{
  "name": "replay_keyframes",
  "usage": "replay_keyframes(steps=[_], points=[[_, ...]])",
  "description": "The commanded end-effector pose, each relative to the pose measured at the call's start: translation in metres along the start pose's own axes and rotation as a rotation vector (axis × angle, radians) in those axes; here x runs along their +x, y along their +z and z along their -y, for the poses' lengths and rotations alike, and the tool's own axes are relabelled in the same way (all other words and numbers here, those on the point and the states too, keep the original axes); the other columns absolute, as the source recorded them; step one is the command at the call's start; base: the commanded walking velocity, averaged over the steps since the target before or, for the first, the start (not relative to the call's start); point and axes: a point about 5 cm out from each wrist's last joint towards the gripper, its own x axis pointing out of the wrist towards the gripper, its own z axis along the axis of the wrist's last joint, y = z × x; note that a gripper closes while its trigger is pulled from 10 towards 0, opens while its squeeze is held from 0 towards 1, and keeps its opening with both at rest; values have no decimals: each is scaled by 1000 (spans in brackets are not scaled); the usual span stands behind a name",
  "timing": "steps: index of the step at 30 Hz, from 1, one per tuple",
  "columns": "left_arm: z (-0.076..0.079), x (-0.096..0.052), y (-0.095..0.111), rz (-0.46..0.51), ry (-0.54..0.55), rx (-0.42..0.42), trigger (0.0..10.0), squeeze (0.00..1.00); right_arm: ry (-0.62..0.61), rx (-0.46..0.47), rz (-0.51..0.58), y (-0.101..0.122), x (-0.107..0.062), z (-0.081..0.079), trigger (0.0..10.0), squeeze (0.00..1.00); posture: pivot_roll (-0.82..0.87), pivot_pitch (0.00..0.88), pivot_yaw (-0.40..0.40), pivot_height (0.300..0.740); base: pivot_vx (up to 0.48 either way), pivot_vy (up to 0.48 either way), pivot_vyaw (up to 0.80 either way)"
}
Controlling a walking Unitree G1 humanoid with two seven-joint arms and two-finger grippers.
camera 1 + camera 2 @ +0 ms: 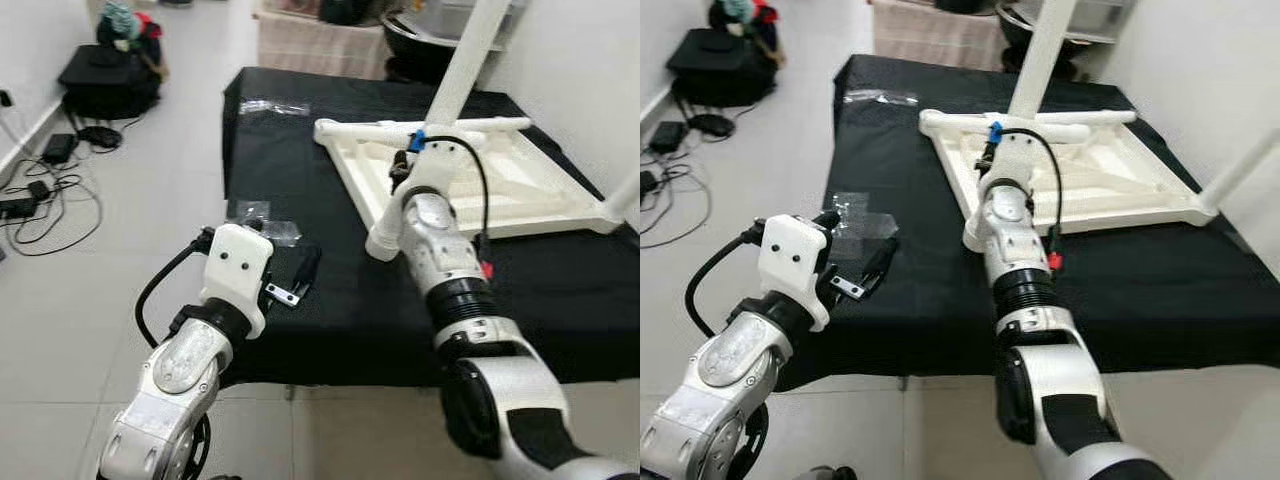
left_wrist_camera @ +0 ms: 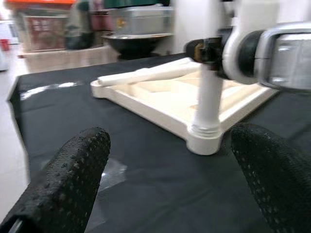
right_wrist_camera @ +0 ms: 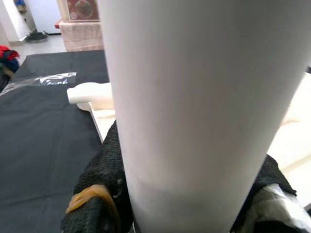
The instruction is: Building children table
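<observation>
While inverted on the black-draped surface [image 1: 330, 310], white plastic tabletop [image 1: 480, 180] with near-corner leg [image 2: 206, 104] pinched in right claw [image 3: 184, 194]; probably light, stiff, slippery, best gripped low near socket; left claw [image 2: 170, 184] spread, idle.

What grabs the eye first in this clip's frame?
The upside-down white tabletop lies on the black cloth. The right gripper is clamped around a white leg standing in its near corner socket. The left gripper hovers open over the cloth's near edge, beside clear plastic bags.
</observation>
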Motion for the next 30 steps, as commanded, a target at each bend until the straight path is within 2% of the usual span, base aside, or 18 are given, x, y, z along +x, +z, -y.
replay_keyframes(steps=[1, 2, 4, 5, 6, 10, 13, 15, 17, 18, 20, 21, 22, 23, 24, 25, 26, 30], points=[[2, 0, -3, -11, -6, -6, 10000, 0, 80, 17, -59, -16, -4, -14, 10000, 0, 85, 154, -137, 740, 0, 0, 0], [2, 0, -3, -11, -6, -6, 10000, 0, 80, 17, -59, -16, -4, -14, 10000, 0, 85, 154, -137, 740, 0, 0, 0], [2, -1, -3, -11, -4, -6, 10000, 0, 185, 50, -13, -7, -5, -28, 10000, 0, 83, 156, -135, 740, 0, 0, 0], [2, -1, -3, -11, -4, -6, 10000, 0, 185, 50, -13, -7, -5, -28, 10000, 0, 83, 156, -135, 740, 0, 0, 0], [2, -1, -3, -13, -2, -7, 10000, 0, 196, 72, 24, 0, -5, -29, 10000, 1000, 83, 155, -138, 740, 0, 0, 0], [2, -1, -3, -13, 0, -10, 10000, 0, 201, 80, 48, 7, -5, -26, 10000, 1000, 83, 157, -139, 740, 0, 0, 0], [2, -1, -3, -12, 0, -8, 10000, 0, 260, 94, 125, 21, -2, -17, 10000, 1000, 85, 157, -142, 740, 0, 0, 0], [1, -1, -3, -11, 3, -5, 10000, 0, 455, 99, 114, 22, 0, -12, 10000, 1000, 81, 159, -140, 740, 0, 0, 0], [0, -1, -3, -11, 4, -5, 10000, 0, 684, 83, 37, 12, -4, -9, 10000, 1000, 77, 158, -138, 740, 0, 0, 0], [0, -1, -3, -11, 4, -5, 10000, 0, 684, 83, 37, 12, -4, -9, 10000, 1000, 77, 158, -138, 740, 0, 0, 0], [0, -1, -3, -10, 3, -4, 10000, 0, 791, 56, 16, 8, -7, -7, 10000, 1000, 77, 158, -138, 740, 0, 0, 0], [0, 0, -3, -9, 4, -4, 10000, 0, 906, 33, -5, 1, -13, -5, 10000, 875, 78, 157, -136, 740, 0, 0, 0], [0, 0, -3, -9, 4, -4, 10000, 0, 906, 33, -5, 1, -13, -5, 10000, 875, 78, 157, -136, 740, 0, 0, 0], [0, 0, -2, -7, 7, -4, 10000, 0, 1011, -8, -13, -5, -21, -3, 10000, 27, 78, 157, -136, 740, 0, 0, 0], [-2, 1, -1, -3, 12, -3, 10000, 0, 1172, -13, -37, -10, -34, 0, 10000, 0, 84, 158, -140, 740, 0, 0, 0], [-2, 1, -1, -3, 12, -3, 10000, 0, 1172, -13, -37, -10, -34, 0, 10000, 0, 84, 158, -140, 740, 0, 0, 0], [-2, 0, -1, -3, 13, -1, 10000, 0, 1288, -15, -49, -13, -45, 2, 10000, 0, 83, 160, -136, 740, 0, 0, 0], [-2, -1, -2, -7, 7, 1, 10000, 0, 1348, -28, -45, -14, -48, 1, 10000, 0, 83, 160, -136, 740, 0, 0, 0]])
